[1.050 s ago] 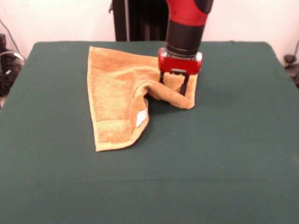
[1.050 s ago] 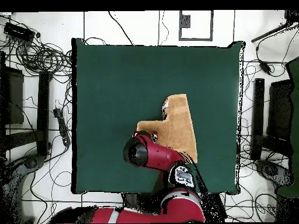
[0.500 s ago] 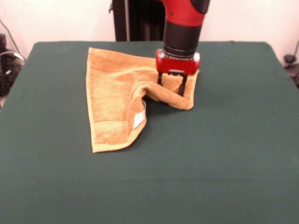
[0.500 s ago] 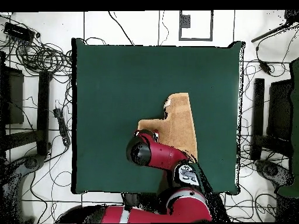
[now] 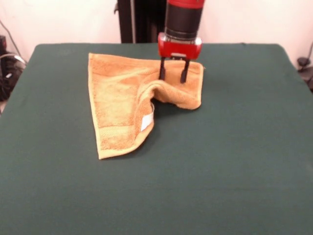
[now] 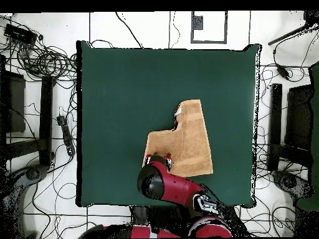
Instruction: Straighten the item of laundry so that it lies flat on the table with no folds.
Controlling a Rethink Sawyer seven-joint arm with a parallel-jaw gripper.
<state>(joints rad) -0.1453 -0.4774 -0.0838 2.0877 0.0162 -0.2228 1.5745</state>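
Lying on the far half of the table (image 5: pixel 234 171), left of centre in the front view, the towel (image 5: pixel 120 105) is seen only partly spread. Its left edge runs straight from the far corner down toward the near side, and a woven band is crossed near the lower left corner, where the cloth ends in a blunt point. A white tag (image 5: pixel 145 123) is shown at the lower right of this flat part, beside an edge that is turned under. To the right of the tag, a raised fold is formed, and a flap of towel is draped rightward from it, ending in a rounded corner that rests on the green surface. Above that flap the gripper (image 5: pixel 171 77) is held upright, with its red body over two dark fingers (image 5: pixel 162 71) that are set apart; their tips are placed at or just over the cloth behind the fold, and no cloth is seen pinched between them. Whether the tips touch the towel cannot be told. In the overhead view the towel (image 6: pixel 187 140) is found right of the table's (image 6: pixel 118 93) centre, toward the robot's side, with the arm's end (image 6: pixel 152 180) over its lower left part.
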